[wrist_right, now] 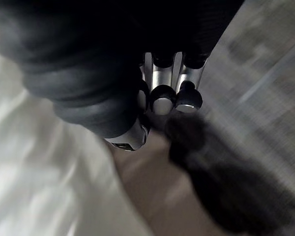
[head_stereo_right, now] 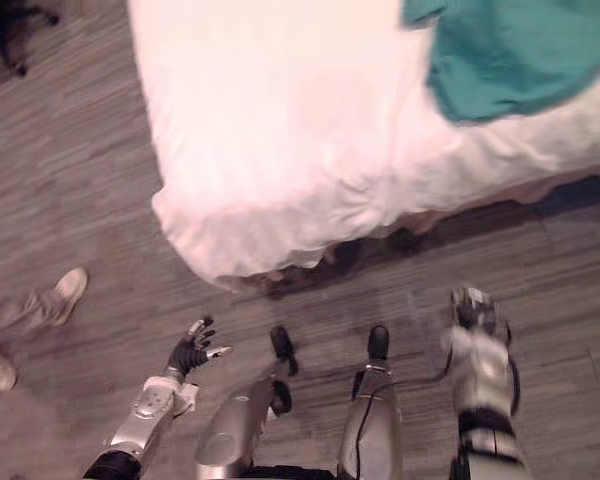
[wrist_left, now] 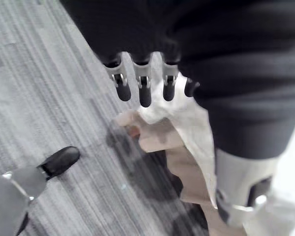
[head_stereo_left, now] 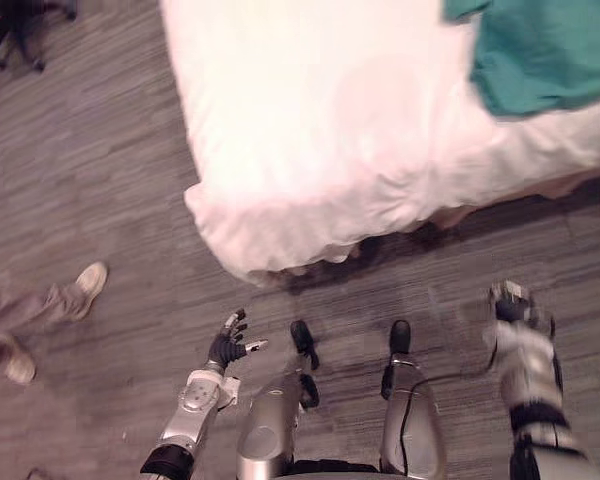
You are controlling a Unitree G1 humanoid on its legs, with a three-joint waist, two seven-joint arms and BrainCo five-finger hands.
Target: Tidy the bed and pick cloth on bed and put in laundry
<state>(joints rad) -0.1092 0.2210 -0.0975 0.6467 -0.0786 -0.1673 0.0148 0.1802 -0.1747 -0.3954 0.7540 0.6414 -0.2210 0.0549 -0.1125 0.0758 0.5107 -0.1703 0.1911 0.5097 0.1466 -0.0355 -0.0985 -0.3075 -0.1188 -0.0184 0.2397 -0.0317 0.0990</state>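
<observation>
A teal cloth (head_stereo_left: 550, 50) lies crumpled on the far right part of the bed (head_stereo_left: 320, 120), which is covered by a white sheet hanging over its near corner. My left hand (head_stereo_left: 227, 345) hangs low over the carpet, short of the bed's corner, open with its fingers (wrist_left: 145, 91) straight and nothing in them. My right hand (head_stereo_left: 517, 305) hangs at the right, below the bed's long edge and well short of the teal cloth. Its fingers (wrist_right: 163, 101) are curled in and hold nothing.
A person's legs and light shoes (head_stereo_left: 85, 282) stand on the carpet at the left. The base of a dark office chair (head_stereo_left: 15, 30) is at the far left corner. Grey striped carpet (head_stereo_left: 100, 170) runs along the bed's left side and in front of it.
</observation>
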